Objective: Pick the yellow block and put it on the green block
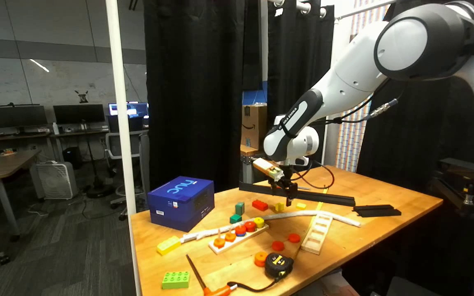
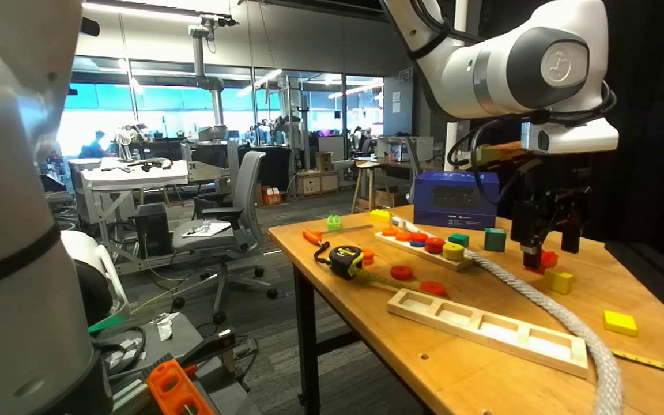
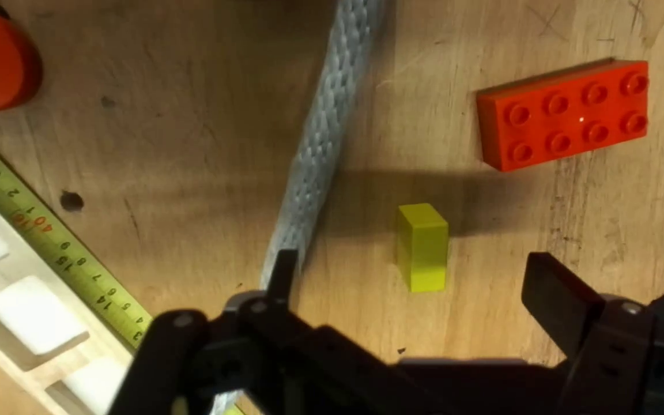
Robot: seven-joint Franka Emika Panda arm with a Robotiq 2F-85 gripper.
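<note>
In an exterior view the end effector [image 1: 283, 195] hangs over the table [image 1: 352, 236], yellow block [image 1: 279, 206] below it, just right of the red brick [image 1: 260, 205]; a second yellow piece [image 1: 300, 205] lies farther right, probably not the one wanted. Green candidates sit off to the left: an upright green block [image 1: 240, 208] and, nearer, a flat green block [image 1: 235, 218]; can't say which is meant. In an exterior view the fingertips [image 2: 532, 259] hang close by the red brick; touching or not, can't tell from where I stand, and the drop is hard to read. Wrist view: fingers [image 3: 559, 305] spread wide, nothing pinched, yellow block between them, slightly nearer the right one. Finger on the left overlaps the rope [image 3: 319, 138]. Step in hand, I'd guess: lining up the grasp. Do it well: shift a touch right to centre and clear the rope, check the red brick isn't in the way, descend straight, close evenly on opposite sides. Then lift high enough to clear both greens, lower it level, let go only once it's resting.
</note>
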